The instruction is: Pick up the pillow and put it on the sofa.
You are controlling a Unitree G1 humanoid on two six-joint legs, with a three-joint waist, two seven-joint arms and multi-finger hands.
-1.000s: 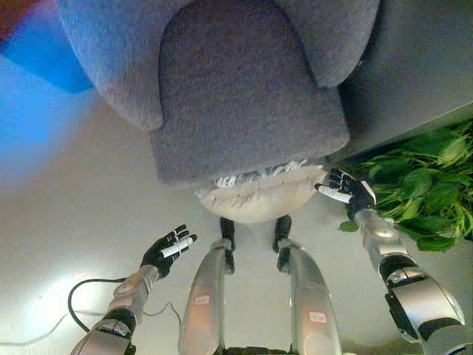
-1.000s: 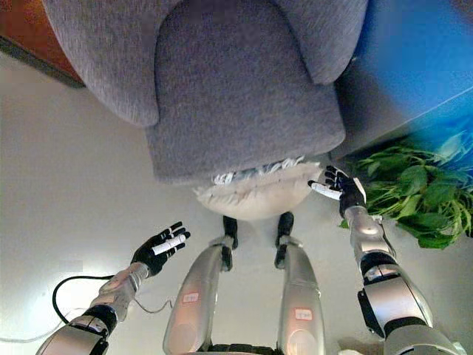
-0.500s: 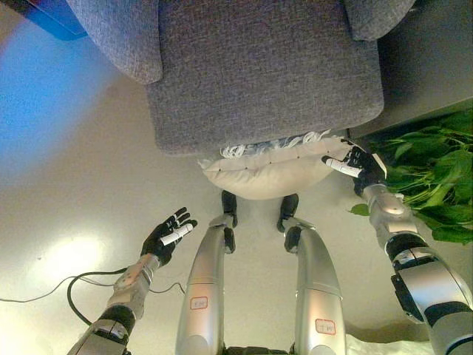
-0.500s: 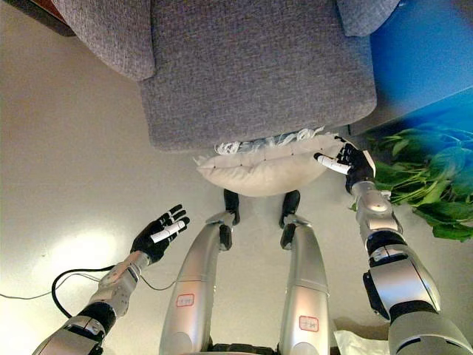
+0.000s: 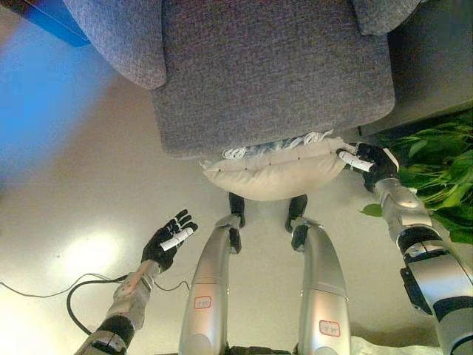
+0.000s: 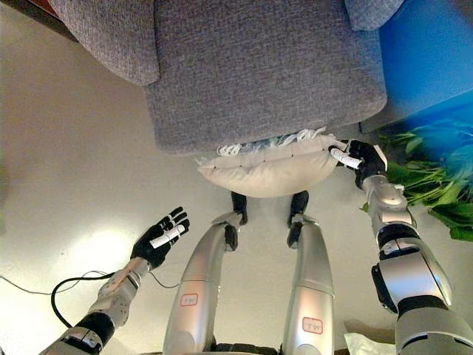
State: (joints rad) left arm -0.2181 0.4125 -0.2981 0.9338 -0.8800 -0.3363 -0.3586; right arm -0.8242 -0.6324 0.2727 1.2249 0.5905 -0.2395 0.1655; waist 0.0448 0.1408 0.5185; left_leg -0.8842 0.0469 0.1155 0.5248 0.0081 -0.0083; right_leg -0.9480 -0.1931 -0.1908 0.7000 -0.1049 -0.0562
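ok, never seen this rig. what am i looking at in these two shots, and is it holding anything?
Both shots come from a stereo camera on a humanoid robot's head, looking down; they show the same scene from slightly different spots. A grey fabric sofa fills the top. A cream pillow with a white fringe lies on the pale floor against the sofa's front edge. The right hand has its fingers at the pillow's right end, touching it but not curled round it. The left hand hovers open over the floor, well apart from the pillow. A green leafy plant stands at the right. Nothing is held yet.
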